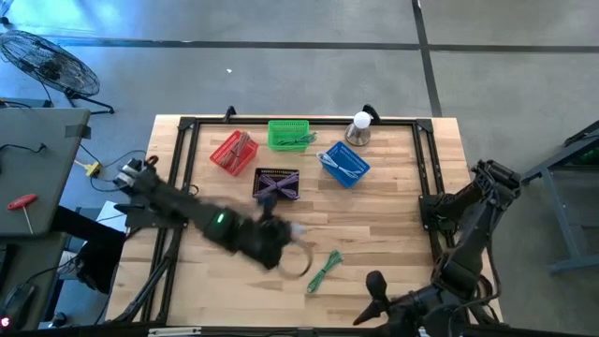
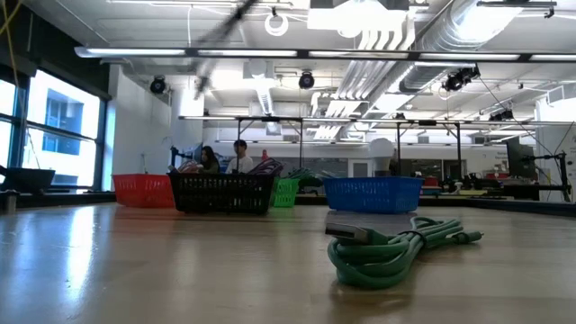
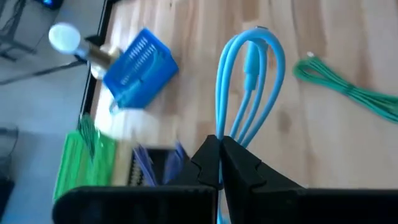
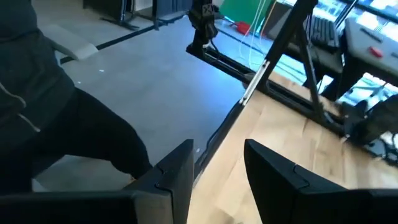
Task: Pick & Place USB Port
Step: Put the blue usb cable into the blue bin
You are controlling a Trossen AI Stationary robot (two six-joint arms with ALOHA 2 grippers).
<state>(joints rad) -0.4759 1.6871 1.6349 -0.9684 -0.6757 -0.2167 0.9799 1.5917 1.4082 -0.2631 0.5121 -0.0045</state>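
Broadly, the wooden tabletop (image 1: 374, 234) carries everything, framed by a dark rail along its far and side edges. Across its left half reaches the left arm (image 1: 178, 206), stretched from the left edge toward the middle. The right arm (image 1: 468, 234) sits folded at the near right corner, its gripper (image 4: 217, 165) over the tabletop by the near edge with fingers apart and nothing between them.

Four small baskets stand in a cluster toward the far edge: a red basket (image 1: 233, 152) leftmost, a green basket (image 1: 288, 135) closest to the far edge, a blue basket (image 1: 343, 164) to the right, and a black basket (image 1: 277, 183) nearest the middle. A lamp bulb on a brass base (image 1: 359, 128) stands by the far edge beside the blue basket.

The left gripper (image 3: 221, 155) hangs over the middle of the tabletop, near the black basket, its fingers pressed together on a looped light-blue USB cable (image 3: 249, 81).

A coiled green cable (image 1: 325, 269) lies toward the near edge, just right of that gripper.
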